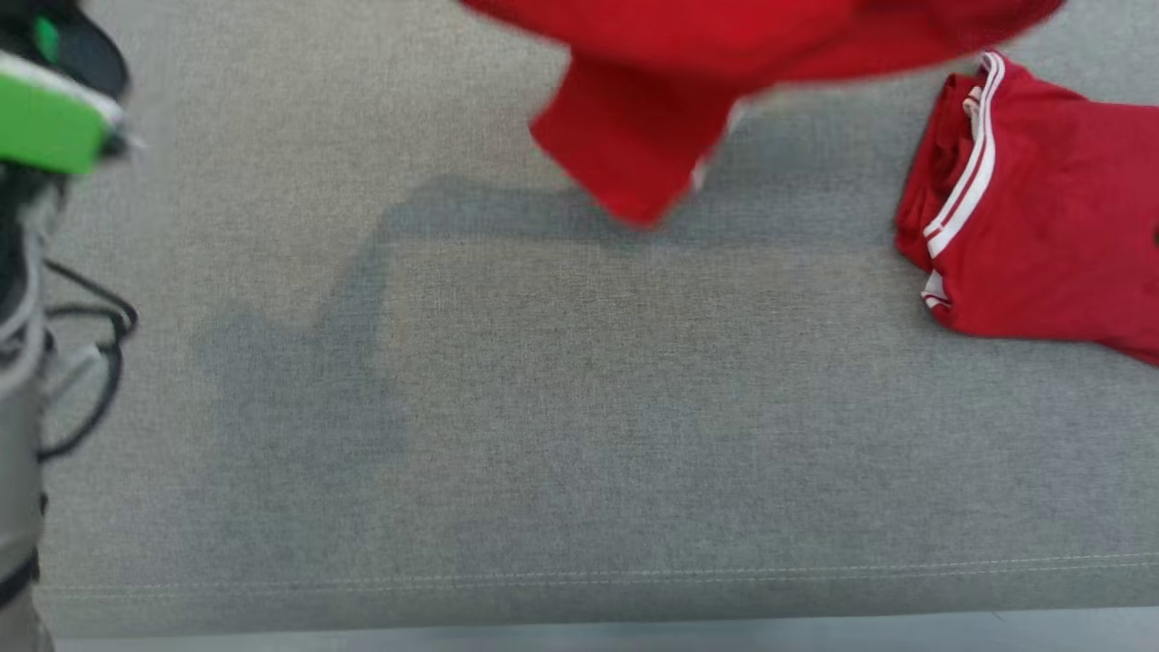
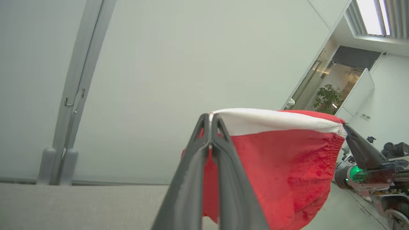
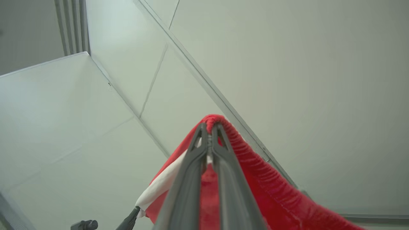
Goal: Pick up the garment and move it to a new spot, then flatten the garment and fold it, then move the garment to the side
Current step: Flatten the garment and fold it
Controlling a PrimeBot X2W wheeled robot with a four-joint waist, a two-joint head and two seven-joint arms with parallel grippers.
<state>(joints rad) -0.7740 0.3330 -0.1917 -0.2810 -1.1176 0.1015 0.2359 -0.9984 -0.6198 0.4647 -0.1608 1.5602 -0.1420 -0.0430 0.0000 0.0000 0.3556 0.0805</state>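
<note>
The garment (image 1: 652,118), red shorts with a white band, hangs in the air over the far part of the grey cushion (image 1: 543,407), blurred, with one leg dangling lowest. My left gripper (image 2: 211,118) is shut on the garment (image 2: 287,169) at the white band's end. My right gripper (image 3: 210,127) is shut on the garment (image 3: 255,172) at its gathered red waistband. In the left wrist view the right gripper (image 2: 344,127) pinches the far end of the stretched white band. The left gripper's dark tip (image 3: 135,210) holds the white band low in the right wrist view.
A second red garment with white stripes (image 1: 1041,226) lies folded at the cushion's right side. A green and black robot part (image 1: 45,118) and black cables (image 1: 100,362) stand at the left edge. The cushion's front seam (image 1: 579,575) runs along the bottom.
</note>
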